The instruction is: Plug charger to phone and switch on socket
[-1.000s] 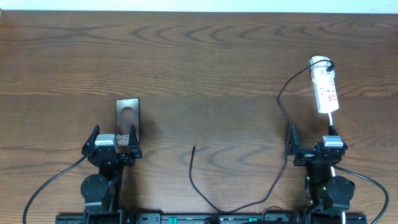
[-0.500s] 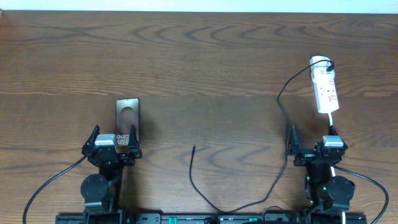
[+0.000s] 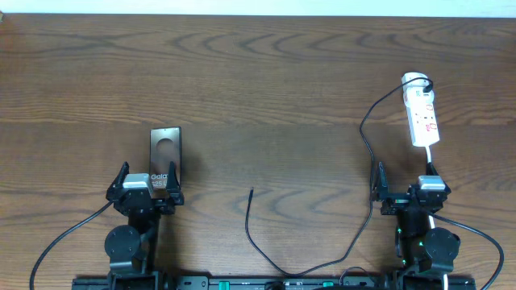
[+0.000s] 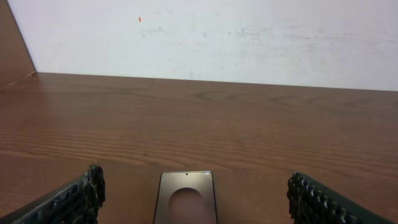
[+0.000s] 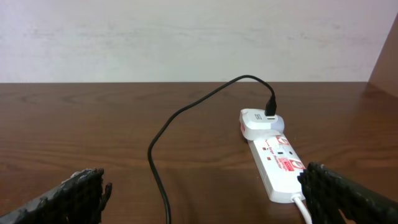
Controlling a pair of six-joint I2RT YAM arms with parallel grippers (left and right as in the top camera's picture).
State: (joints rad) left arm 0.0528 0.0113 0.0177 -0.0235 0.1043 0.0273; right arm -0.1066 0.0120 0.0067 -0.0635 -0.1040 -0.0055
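The phone (image 3: 165,149) lies flat on the table at the left, dark and glossy, its near end below the fingers of my open left gripper (image 3: 147,172). In the left wrist view the phone (image 4: 186,198) appears centred between the spread jaws of that gripper (image 4: 196,199), touching neither. The charger (image 3: 248,225) is a thin black cable with its free tip (image 3: 251,191) lying loose mid-table. It loops along the front edge and runs up to a white adapter (image 5: 260,121) at the far end of the socket (image 3: 422,114). My right gripper (image 3: 405,177) stands open just in front of the socket (image 5: 277,163), holding nothing.
The socket's white cord (image 5: 303,208) runs back beside my right finger. The black cable (image 5: 163,180) crosses the table below my right gripper's jaws (image 5: 208,193). A white wall bounds the table's far edge.
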